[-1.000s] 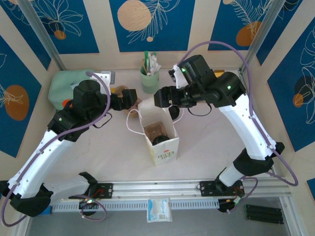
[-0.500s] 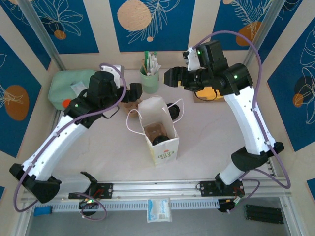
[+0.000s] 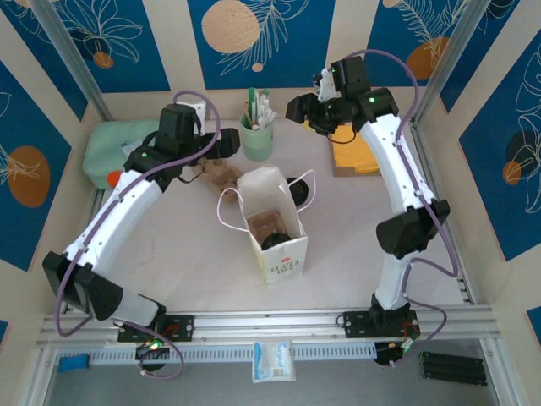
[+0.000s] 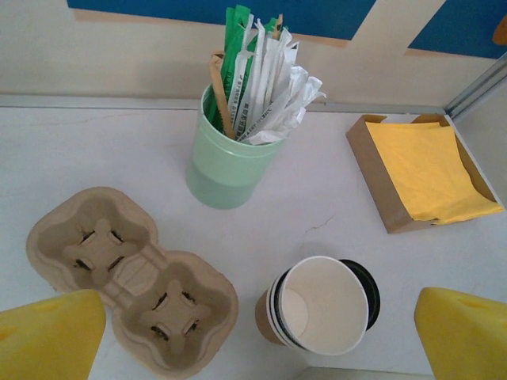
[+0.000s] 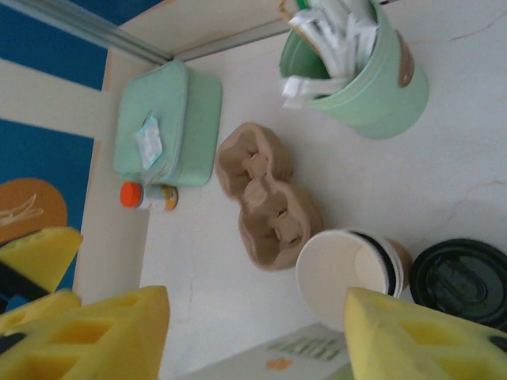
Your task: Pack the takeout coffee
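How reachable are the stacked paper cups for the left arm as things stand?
Probably yes: the left arm holds its jaws wide open above the stacked paper cups, nothing covering them.

I can read nothing for certain: the white paper bag (image 3: pixel 279 252) on the table carries a small green print (image 3: pixel 286 268) on its front, its letters too small to make out.
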